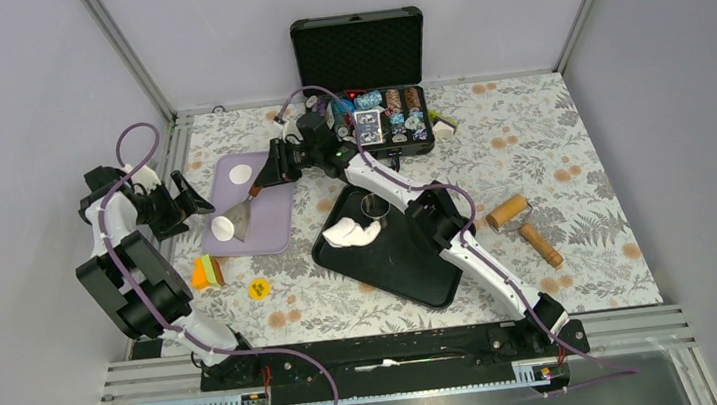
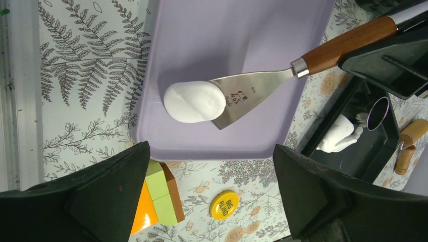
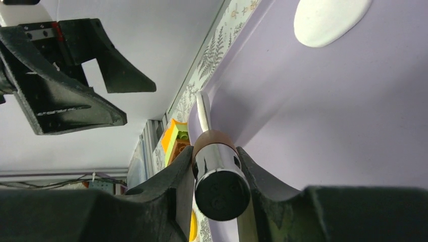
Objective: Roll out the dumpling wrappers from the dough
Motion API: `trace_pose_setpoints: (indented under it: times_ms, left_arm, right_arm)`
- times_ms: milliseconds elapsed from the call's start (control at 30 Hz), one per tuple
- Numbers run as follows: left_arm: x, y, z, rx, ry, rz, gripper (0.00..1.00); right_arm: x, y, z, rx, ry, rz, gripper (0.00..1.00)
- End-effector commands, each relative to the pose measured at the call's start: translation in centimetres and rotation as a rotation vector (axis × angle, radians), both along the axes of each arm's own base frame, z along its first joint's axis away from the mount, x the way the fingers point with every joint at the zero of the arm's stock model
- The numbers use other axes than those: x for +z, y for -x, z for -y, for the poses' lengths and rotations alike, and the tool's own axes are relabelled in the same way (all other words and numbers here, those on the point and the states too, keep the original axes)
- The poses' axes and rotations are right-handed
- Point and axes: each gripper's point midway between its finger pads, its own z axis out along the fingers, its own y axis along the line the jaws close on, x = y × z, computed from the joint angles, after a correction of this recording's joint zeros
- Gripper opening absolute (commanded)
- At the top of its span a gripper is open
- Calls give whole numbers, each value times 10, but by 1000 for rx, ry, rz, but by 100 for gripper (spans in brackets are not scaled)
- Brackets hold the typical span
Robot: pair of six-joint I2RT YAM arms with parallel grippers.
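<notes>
The dumpling wrapper (image 2: 194, 102) lay on the purple tray (image 2: 242, 30), one edge over the spatula (image 2: 252, 91) tip, just ahead of my released left jaws (image 2: 211, 147). I judged it could stick and fold if the blade withdrew flat. It was slightly oval, and its long axis continued the blade's line, pointing away from the right jaws (image 3: 217, 166), which were clenched on the spatula's wooden handle.
</notes>
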Motion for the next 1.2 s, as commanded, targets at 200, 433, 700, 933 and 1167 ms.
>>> trace_pose_setpoints:
  times_ms: [200, 433, 700, 933, 1167]
  left_arm:
    - [12, -5, 1, -14, 2, 68, 99]
    - [14, -6, 3, -17, 8, 78, 99]
    - [16, -7, 3, -12, 11, 85, 99]
    - [26, -10, 3, -14, 7, 109, 99]
    - [42, -11, 9, -65, -58, 124, 99]
  right_arm:
    - [7, -28, 16, -123, 158, 209, 0]
    - [9, -34, 23, -145, 222, 289, 0]
    - [58, -49, 37, -208, 261, 460, 0]
    - [159, -30, 58, -150, 155, 538, 0]
    - [253, 4, 159, -37, 58, 455, 0]
